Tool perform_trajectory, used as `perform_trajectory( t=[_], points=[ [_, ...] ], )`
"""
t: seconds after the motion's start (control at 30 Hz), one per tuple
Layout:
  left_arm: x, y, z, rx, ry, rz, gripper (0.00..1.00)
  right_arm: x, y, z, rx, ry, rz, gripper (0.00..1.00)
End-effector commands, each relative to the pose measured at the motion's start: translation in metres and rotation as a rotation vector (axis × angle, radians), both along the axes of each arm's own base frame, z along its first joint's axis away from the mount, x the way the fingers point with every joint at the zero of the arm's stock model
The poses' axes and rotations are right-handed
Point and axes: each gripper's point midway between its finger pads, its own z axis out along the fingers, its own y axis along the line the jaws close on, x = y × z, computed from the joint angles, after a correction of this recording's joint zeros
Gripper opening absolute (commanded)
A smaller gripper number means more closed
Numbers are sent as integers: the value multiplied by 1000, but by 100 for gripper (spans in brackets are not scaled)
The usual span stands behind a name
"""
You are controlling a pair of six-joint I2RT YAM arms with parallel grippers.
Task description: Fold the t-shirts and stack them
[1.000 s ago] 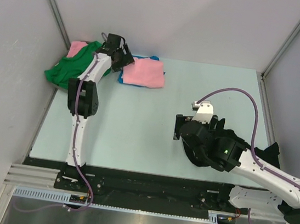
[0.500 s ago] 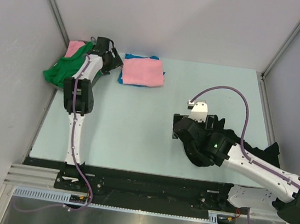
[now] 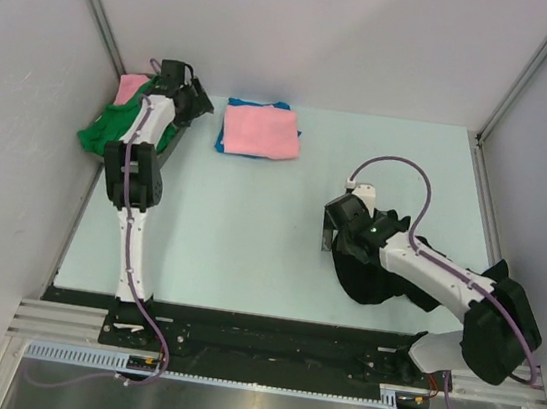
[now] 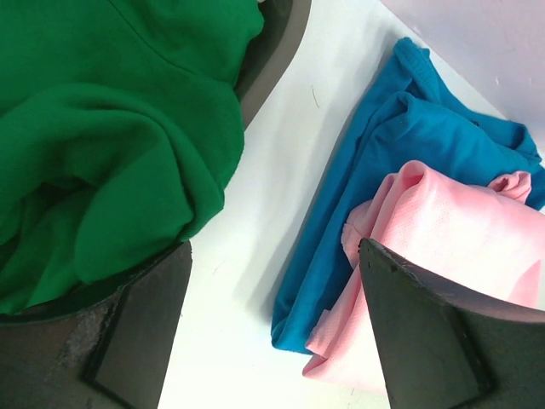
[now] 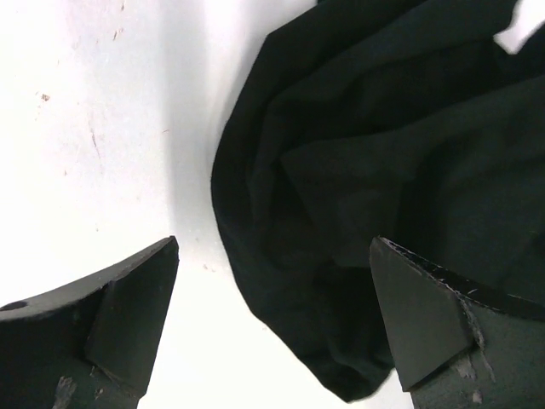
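Observation:
A crumpled green t-shirt (image 3: 110,125) lies at the far left, with a pink one (image 3: 131,87) showing behind it. A folded pink t-shirt (image 3: 260,129) lies on a folded blue one (image 3: 223,140) at the back. My left gripper (image 3: 190,106) is open and empty, between the green heap and that stack. Its wrist view shows the green t-shirt (image 4: 102,128), the blue one (image 4: 400,145) and the pink one (image 4: 460,239) around the gripper (image 4: 272,341). A crumpled black t-shirt (image 3: 375,278) lies at the right. My right gripper (image 3: 331,232) is open over its left edge (image 5: 383,170), and is also seen from the wrist (image 5: 272,332).
The pale table (image 3: 250,232) is walled by grey panels on the left, back and right. The green heap lies against the left wall. The right arm's body (image 3: 463,295) lies over the black t-shirt near the front right.
My left gripper has moved left, from beside the pink and blue stack toward the green heap. My right arm has moved down, with its gripper still at the black t-shirt's left edge.

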Motion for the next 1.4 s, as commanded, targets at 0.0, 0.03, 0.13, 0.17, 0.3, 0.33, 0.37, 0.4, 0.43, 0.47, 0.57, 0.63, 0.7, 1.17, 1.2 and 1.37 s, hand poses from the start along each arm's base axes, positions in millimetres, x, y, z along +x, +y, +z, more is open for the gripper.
perform_trajectory(
  t=[0.0, 0.03, 0.13, 0.17, 0.3, 0.33, 0.37, 0.4, 0.43, 0.47, 0.57, 0.63, 0.7, 1.17, 1.2, 1.37],
  points=[
    [0, 87, 35, 101, -61, 191, 87, 6, 22, -16, 61, 42, 52, 100],
    [0, 90, 31, 101, -52, 204, 86, 6, 22, -19, 56, 49, 52, 100],
    [-3, 89, 25, 86, -41, 201, 86, 6, 23, -26, 32, 57, 55, 100],
    [-10, 82, 18, 71, -29, 187, 86, 7, 23, -27, 24, 55, 61, 100],
    [-37, 35, 8, 44, -51, 122, 86, 12, 32, -37, 26, 70, 105, 100],
    [-45, 26, 6, 43, -47, 111, 86, 15, 34, -39, 25, 73, 111, 100],
    [-60, 6, 8, 40, -52, 84, 86, 17, 39, -42, 25, 84, 127, 100],
    [-69, -4, 7, 29, -51, 78, 86, 19, 38, -45, 5, 95, 136, 100],
    [-79, -11, 5, 16, -41, 78, 86, 18, 37, -58, -29, 126, 134, 100],
    [-99, -36, -10, -4, -23, 42, 86, 20, 33, -62, -55, 124, 124, 100],
    [-138, -74, 6, -72, -73, -5, 86, 28, 28, -77, -109, 130, 118, 99],
    [-160, -95, 29, -116, -101, -47, 86, 34, 26, -85, -133, 142, 121, 94],
    [-189, -118, 22, -153, -93, -113, 86, 37, 19, -94, -163, 166, 109, 68],
    [-335, -115, 118, -132, -348, -264, 87, 64, 120, 96, -14, -194, 286, 0],
    [-339, -114, 120, -131, -356, -266, 87, 60, 123, 116, -6, -215, 308, 0],
    [-354, -110, 126, -137, -377, -266, 88, 28, 116, 273, 151, -467, 305, 0]
  ],
)
